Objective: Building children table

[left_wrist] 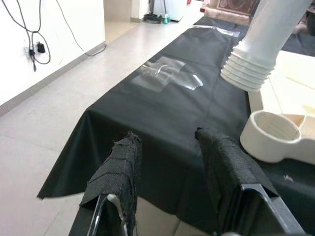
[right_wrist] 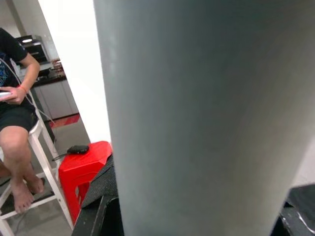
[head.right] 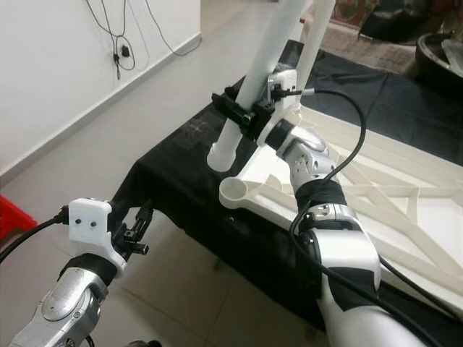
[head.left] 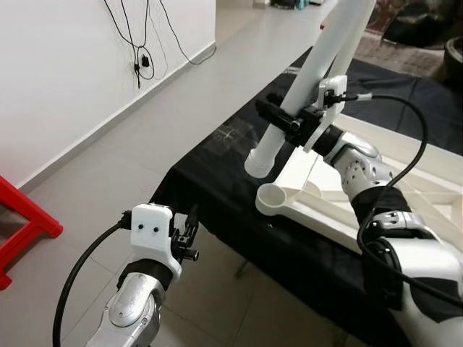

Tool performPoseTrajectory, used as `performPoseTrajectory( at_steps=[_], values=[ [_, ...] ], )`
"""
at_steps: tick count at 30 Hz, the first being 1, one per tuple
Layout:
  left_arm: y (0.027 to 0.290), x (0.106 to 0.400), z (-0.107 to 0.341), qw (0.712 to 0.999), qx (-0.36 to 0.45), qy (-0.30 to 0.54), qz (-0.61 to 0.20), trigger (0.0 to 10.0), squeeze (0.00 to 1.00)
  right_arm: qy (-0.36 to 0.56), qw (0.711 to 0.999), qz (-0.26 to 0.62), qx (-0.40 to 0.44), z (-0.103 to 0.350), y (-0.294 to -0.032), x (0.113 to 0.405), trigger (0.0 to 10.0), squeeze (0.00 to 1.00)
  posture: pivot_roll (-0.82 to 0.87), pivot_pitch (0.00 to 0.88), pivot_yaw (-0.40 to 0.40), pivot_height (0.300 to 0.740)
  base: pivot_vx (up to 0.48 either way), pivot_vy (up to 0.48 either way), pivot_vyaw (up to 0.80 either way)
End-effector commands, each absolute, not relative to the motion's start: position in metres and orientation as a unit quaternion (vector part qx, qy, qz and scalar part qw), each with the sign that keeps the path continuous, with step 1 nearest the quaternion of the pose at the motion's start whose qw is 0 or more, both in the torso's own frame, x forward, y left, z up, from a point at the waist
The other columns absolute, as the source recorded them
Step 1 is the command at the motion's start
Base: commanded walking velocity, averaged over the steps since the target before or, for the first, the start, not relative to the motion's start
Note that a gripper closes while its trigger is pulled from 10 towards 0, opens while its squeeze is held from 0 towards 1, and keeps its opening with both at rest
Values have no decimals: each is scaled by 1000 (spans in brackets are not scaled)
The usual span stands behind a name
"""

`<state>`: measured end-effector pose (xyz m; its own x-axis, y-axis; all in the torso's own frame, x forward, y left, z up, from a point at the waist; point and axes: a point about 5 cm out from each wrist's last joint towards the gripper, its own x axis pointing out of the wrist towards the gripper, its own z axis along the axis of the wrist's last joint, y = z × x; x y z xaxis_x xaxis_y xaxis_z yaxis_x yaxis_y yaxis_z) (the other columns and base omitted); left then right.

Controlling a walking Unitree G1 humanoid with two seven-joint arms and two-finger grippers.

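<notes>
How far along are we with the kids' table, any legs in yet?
Done: the white tabletop frame lies on the black cloth, corner socket open and facing up. In hand: the right gripper is shut on a white leg, tilted, its threaded end above and beside the socket, not seated. The left gripper is open and empty. Left: align and seat that leg.

Matt white plastic leg (head.left: 318,65); black cloth (head.left: 217,166); glossy tiled floor (head.left: 108,173)

We count two white table legs (head.left: 318,65), one white tabletop frame (head.left: 405,188), one black cloth (head.left: 217,166), one red stool (head.left: 22,224), one person (right_wrist: 15,98).
</notes>
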<state>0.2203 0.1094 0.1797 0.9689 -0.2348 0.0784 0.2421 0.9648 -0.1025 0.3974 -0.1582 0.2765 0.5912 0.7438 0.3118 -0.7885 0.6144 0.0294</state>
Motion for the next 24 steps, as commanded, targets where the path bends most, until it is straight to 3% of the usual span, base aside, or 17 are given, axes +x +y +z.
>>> performPoseTrajectory(
  at_steps=[1,11,16,24],
  values=[
    [105,218,173,990,-58,-16,-127,10000,0,-125,884,443,82,268,-161,394,10000,0,102,144,-72,740,0,0,0],
    [96,208,162,986,-65,10,-151,10000,0,-86,849,519,45,251,-172,382,10000,0,114,144,-66,740,0,0,0],
    [94,203,155,985,-68,24,-159,10000,0,-79,860,502,48,252,-197,381,10000,0,114,154,-63,740,0,0,0],
    [93,201,153,984,-69,29,-161,10000,0,-119,879,455,84,269,-208,385,10000,0,113,161,-63,740,0,0,0]
  ],
)
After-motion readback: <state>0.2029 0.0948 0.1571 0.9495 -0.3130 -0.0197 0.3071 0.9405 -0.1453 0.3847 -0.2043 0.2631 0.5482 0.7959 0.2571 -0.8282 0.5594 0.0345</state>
